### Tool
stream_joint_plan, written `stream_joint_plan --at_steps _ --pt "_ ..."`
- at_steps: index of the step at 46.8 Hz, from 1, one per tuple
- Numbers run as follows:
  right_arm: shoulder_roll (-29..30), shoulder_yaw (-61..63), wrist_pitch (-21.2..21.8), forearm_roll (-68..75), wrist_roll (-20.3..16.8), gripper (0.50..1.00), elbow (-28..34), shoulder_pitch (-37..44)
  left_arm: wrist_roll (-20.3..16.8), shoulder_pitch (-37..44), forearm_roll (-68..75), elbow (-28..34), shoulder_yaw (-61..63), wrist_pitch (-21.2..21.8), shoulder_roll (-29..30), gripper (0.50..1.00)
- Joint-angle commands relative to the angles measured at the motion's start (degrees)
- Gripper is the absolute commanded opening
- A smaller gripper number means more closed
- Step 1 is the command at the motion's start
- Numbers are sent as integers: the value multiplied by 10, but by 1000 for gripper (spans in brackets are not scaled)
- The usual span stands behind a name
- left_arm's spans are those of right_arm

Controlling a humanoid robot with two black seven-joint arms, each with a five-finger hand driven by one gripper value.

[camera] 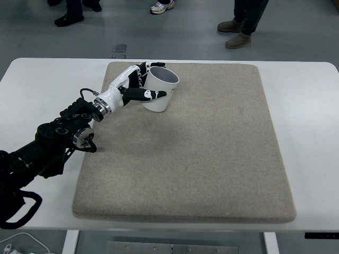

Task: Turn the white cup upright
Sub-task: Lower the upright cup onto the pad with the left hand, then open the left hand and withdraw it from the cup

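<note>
At far left of the beige mat (201,159), white cup (160,89) gripped by the left hand (136,84), fingers (151,94) wrapped round its wall. Cup tilted, mouth open up and to the far right, long axis leaning that way, base down toward the mat. Beneath, a white surface (310,132). Beyond its far edge, grey floor (190,37) with several persons' shoes (237,33).

- no readable text, labels or numbers anywhere
- white cup (160,89) at 11 o'clock: small dark print on its outer wall
- mat (212,159), table (307,132): unmarked
</note>
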Motion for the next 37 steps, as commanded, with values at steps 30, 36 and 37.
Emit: stream_joint_plan --at_steps 30,36,37 --pt "0 0 0 0 0 930 0 0 0 12 -21 -14 -17 -8 1 975" --pt "0 0 0 0 0 930 0 0 0 11 -21 -23 -18 -8 2 977" --pt "0 0 0 0 0 930 0 0 0 12 -21 -25 -19 -8 2 977"
